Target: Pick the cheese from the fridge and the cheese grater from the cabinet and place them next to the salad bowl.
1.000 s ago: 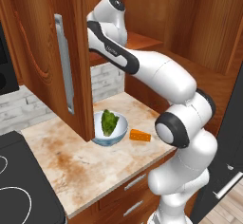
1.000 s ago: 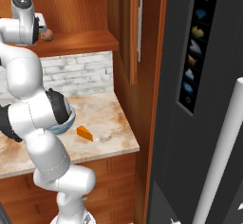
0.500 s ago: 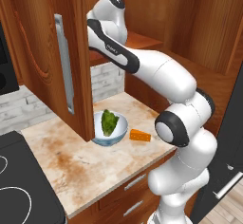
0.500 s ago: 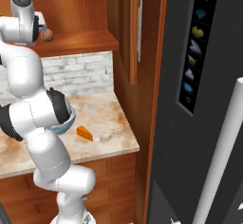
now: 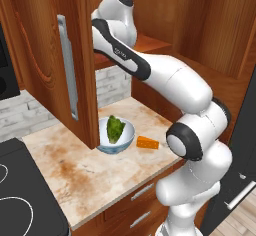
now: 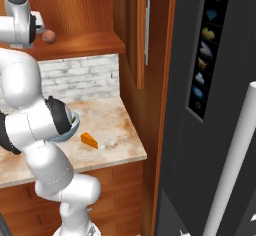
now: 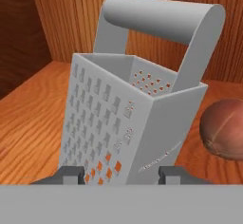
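Observation:
The cheese grater [image 7: 128, 118], a grey metal box with a looped handle, stands upright on the cabinet shelf [image 7: 28, 123]. My gripper [image 7: 122, 174] is low around its base, one fingertip [image 7: 71, 173] against each side, shut on it. The arm reaches up into the open cabinet [image 5: 45, 55] behind its door. Down on the counter, the orange cheese [image 5: 147, 142] [image 6: 90, 140] lies just right of the salad bowl [image 5: 116, 135] with its green leaves. The fridge [image 6: 210, 105] stands to the right with its dark door closed.
A brown round lump [image 7: 225, 128] [image 6: 49, 36] sits on the shelf close beside the grater. The cabinet door with its silver handle [image 5: 67, 67] hangs open over the counter [image 5: 75, 175]. A black stove [image 5: 20, 200] borders the counter's left end.
The fingers have closed in onto the grater's sides. The arm has moved a little, and the things on the counter have stayed where they were.

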